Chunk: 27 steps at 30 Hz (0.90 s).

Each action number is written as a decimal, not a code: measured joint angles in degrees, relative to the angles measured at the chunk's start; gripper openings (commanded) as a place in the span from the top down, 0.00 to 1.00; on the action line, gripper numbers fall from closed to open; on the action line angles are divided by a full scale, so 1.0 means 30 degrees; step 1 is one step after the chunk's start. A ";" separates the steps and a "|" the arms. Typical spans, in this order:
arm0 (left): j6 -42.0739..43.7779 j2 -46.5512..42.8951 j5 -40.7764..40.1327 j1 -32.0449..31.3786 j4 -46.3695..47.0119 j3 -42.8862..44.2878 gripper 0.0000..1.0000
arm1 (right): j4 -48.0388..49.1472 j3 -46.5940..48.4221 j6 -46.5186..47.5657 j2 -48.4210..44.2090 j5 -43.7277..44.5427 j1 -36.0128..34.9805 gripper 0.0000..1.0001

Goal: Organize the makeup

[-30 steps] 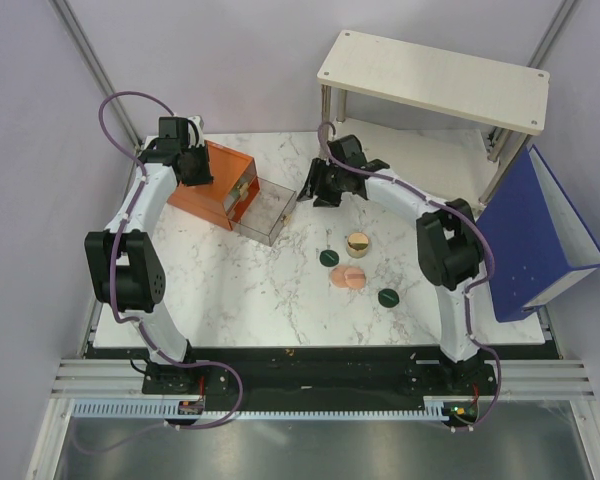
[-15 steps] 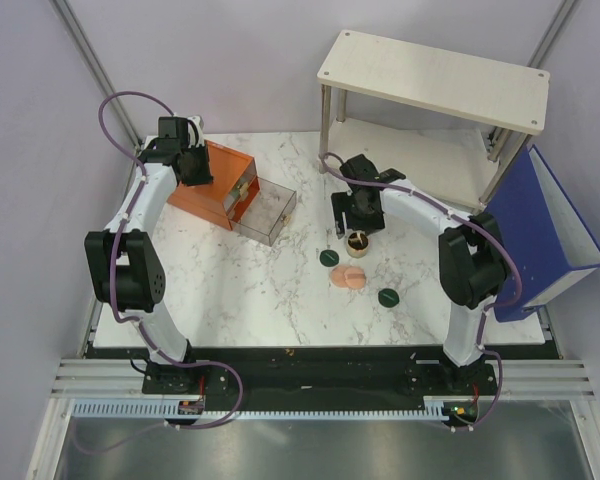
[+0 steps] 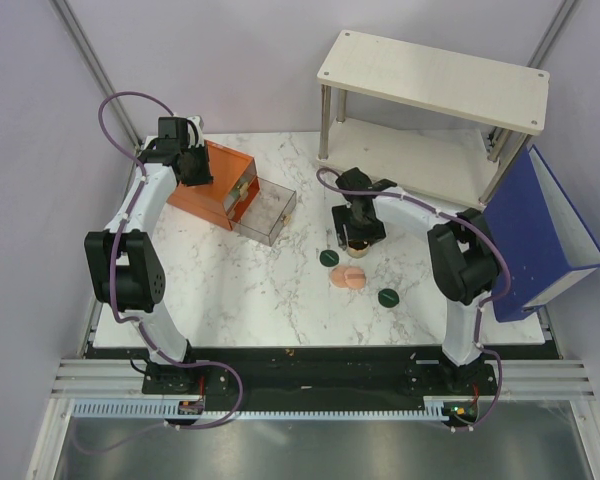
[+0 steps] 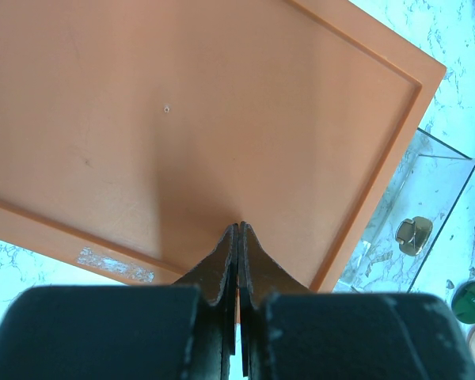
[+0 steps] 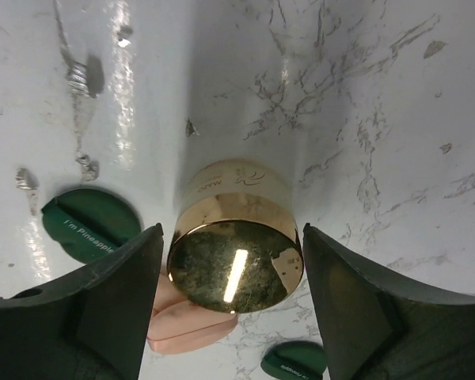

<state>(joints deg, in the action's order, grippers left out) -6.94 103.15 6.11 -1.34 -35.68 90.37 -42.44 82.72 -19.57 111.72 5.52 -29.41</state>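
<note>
A white marble desk [image 3: 230,290] seen from above, with two robot arms reaching across it.

The right tool [image 5: 229,231] points down over a tan-gold round jar with a mirror-bright lid [image 5: 236,273]. Its two dark fingers [image 5: 103,309] are spread wide, one on each side of the jar. They are very close to the jar but not clamped on it, and the jar stands upright on the desk near the middle.

Just beside the jar, on its near side, lies a peach-pink round compact [image 3: 347,276]. A dark green flat disc [image 3: 328,258] lies to the left of the compact. A second dark green disc [image 3: 388,297] lies to its right, nearer the arm bases.

The left tool [image 4: 239,237] is fully closed and grips nothing. Its tips rest against the flat top of an orange rectangular box [image 4: 182,119] at the far left of the desk. A clear plastic drawer [image 3: 265,212] stands pulled out of the box, with a small gold-coloured knob on its front.
</note>
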 measured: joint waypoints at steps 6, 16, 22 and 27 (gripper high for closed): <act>0.0000 0.0000 -0.0015 0.0000 0.0000 0.0000 0.98 | 0.0248 -0.0911 -0.0044 0.0554 0.0146 0.0000 0.68; 0.0000 0.0000 -0.0022 0.0000 0.0000 -0.0007 0.98 | 0.0568 -0.0852 -0.0080 0.0546 0.0160 0.0000 0.98; 0.0000 -0.0007 -0.0022 0.0000 0.0029 -0.0036 0.98 | 0.0481 0.0729 0.0051 0.0546 -0.0204 -0.0138 0.97; 0.0000 -0.0015 -0.0022 0.0000 0.0036 -0.0044 0.98 | 0.0736 0.3432 0.0146 0.0546 -0.0874 -0.0605 0.97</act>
<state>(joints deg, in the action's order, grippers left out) -6.94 103.11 6.04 -1.34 -35.57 90.24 -40.23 93.01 -19.14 113.36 2.90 -31.22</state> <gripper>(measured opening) 0.022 0.644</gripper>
